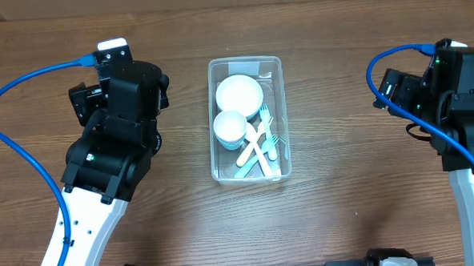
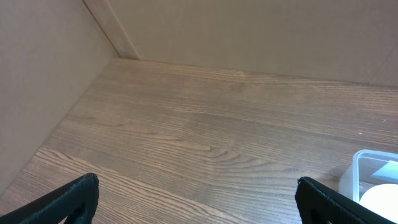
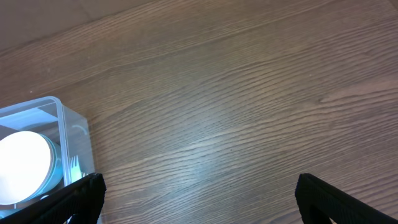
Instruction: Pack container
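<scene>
Left claw (image 2: 197,190) and right claw (image 3: 199,186) both spread wide, empty — well apart from the container (image 1: 246,61)

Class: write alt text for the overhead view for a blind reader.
A clear container sits centred on a wooden table, holding a white bowl, a smaller bowl and pale cutlery. The left arm and right arm stand apart on either side.

Clear glossy plastic container (image 1: 245,65) on matt wood-grain table (image 1: 344,200).

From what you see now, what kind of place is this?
Likely a robot test bench: a wood-grain table with plain walls, robot arms at both sides, and one clear container holding bowls and cutlery.
</scene>
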You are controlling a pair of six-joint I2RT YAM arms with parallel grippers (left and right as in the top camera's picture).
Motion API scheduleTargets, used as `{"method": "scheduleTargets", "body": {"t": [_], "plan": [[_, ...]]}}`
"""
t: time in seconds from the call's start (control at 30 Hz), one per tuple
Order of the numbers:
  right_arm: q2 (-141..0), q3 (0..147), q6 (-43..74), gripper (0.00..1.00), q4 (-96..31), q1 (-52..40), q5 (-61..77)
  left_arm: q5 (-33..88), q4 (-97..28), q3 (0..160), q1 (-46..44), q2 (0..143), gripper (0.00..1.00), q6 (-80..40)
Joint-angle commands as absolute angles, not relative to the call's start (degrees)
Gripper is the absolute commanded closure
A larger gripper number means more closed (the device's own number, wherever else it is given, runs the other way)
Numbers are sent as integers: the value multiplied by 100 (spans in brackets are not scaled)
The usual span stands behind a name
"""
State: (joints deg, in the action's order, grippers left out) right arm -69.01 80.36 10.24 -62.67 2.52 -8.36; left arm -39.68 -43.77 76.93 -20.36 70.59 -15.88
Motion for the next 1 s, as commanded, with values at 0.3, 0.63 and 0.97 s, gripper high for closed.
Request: {"method": "scheduleTargets", "body": {"t": [0.3, 0.63, 0.97], "plan": [[-3312, 8106, 1024, 0, -6104, -187, -386, -4040, -4372, 7778, -2016, 7098, 0, -1540], [-880, 4753, 1024, 0, -3199, -198, 285, -4040, -4372, 7778, -2016, 7098, 0, -1542], [-16, 1334, 1090, 0, 204, -187, 904, -4040, -4372, 7778, -2016, 7098, 0, -1542]]}}
